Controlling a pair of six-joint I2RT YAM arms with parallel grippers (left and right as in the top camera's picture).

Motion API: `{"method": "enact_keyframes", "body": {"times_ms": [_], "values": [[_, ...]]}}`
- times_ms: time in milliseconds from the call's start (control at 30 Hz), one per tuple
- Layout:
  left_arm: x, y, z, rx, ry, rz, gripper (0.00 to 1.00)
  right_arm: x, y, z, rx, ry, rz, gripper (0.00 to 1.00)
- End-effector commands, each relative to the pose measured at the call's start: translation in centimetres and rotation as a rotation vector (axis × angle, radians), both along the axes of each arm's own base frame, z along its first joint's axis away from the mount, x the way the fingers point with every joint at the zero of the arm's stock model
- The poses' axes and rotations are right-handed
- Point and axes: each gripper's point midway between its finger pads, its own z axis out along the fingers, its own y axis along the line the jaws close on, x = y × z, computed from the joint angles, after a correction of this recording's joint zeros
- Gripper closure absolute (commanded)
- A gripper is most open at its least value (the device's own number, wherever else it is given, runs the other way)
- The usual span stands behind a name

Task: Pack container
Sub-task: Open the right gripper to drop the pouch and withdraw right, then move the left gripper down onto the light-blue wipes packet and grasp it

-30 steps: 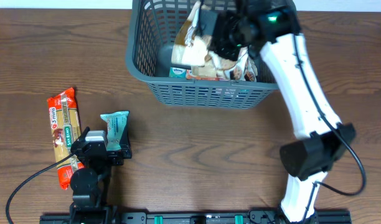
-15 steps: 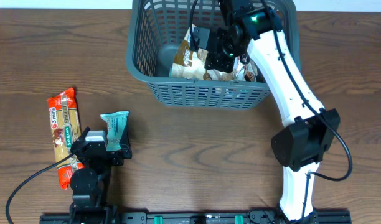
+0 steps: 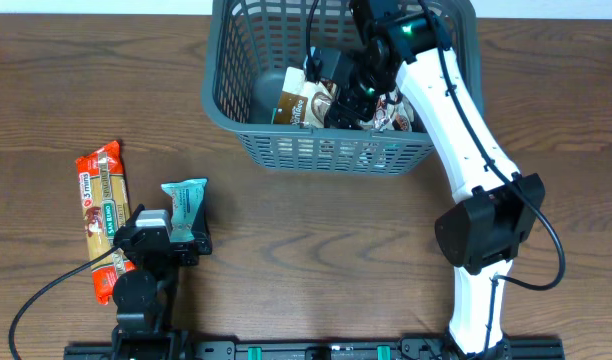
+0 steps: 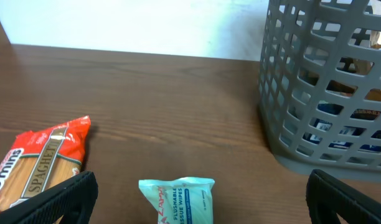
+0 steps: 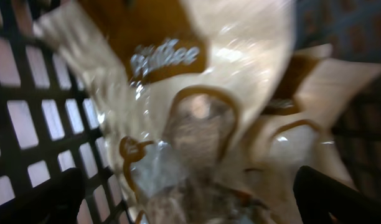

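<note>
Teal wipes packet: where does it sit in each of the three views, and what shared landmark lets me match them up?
Overhead: the wipes packet lies on the table at lower left, just right of the spaghetti pack.
Left wrist: bottom centre, cut off by the lower edge.
Right wrist: not in it; a snack bag fills the picture.
Shared landmark: the grey basket, at right in the left wrist view, its lattice wall at left in the right wrist view.

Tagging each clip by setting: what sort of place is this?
Probably a lab-style tabletop workstation: a wood-grain table, a plain white wall behind it, and a white robot arm reaching into a grey basket.
</note>
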Motion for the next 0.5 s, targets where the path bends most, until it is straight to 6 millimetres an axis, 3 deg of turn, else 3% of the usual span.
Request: {"method": "enact_keyframes", "body": {"times_ms": [0, 133, 200, 267, 300, 367, 467], "values": [[-0.3, 0.6, 0.8, -0.026, 0.025, 0.040, 0.01, 2.7, -1.1, 7.6, 0.088, -0.185, -0.157, 0.01], [-0.9, 1.0, 4.8, -0.020, 0.044, 0.064, 0.01, 5.4, -5.7, 18.3, 0.247, -0.427, -0.408, 0.01], [-1.2, 1.0, 6.2, -0.016, 0.110, 0.064, 0.01, 5.6, -9.4, 23.1, 0.331, -0.520, -0.536, 0.01], [-1.4, 1.0, 7.2, -0.012, 0.210, 0.066, 0.01, 5.1, -13.8, 26.3, 0.387, -0.576, -0.671, 0.01], [-1.4, 1.0, 7.6, -0.015, 0.256, 0.068, 0.01, 4.9, -15.6, 27.1, 0.402, -0.587, -0.724, 0.01], [-1.2, 1.0, 8.6, -0.041, 0.369, 0.082, 0.01, 4.1, -21.0, 28.2, 0.431, -0.595, -0.889, 0.01], [-0.7, 0.9, 9.9, -0.052, 0.535, 0.094, 0.01, 2.6, -27.4, 27.0, 0.409, -0.545, -1.081, 0.01]]}}
